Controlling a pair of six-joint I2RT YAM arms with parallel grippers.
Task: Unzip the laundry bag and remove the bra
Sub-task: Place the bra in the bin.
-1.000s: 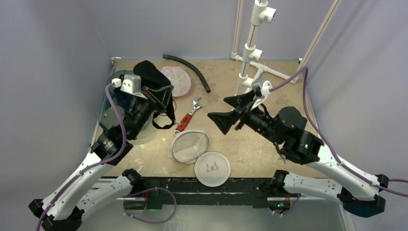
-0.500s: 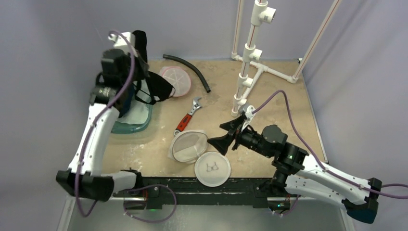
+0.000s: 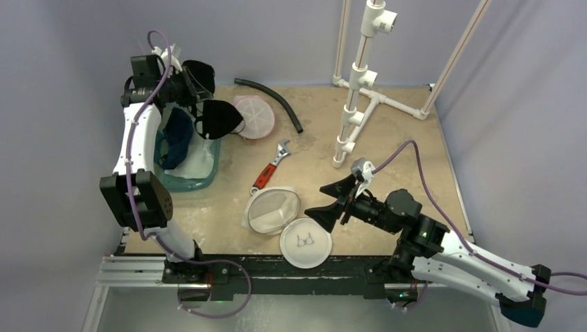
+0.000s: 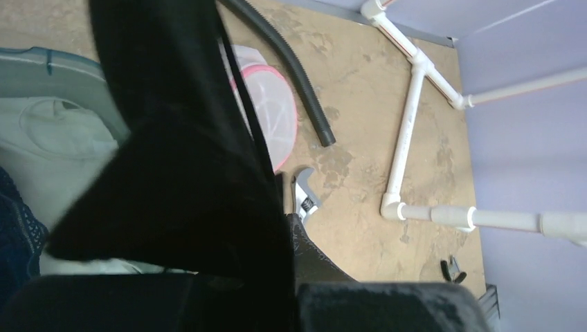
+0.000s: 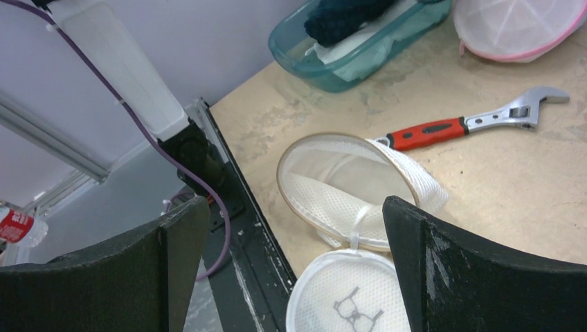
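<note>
My left gripper is clamped on the black bra, which dangles high over the far end of the blue bin, well apart from the laundry bag lying unzipped and gaping near the front of the table. I'd call the removal as good as done, with 1 step left: bring that arm down and let go where the bra should rest. My right gripper hovers wide open and empty just beside the bag.

bra pictogram (grey) on laundry bag lid
</note>
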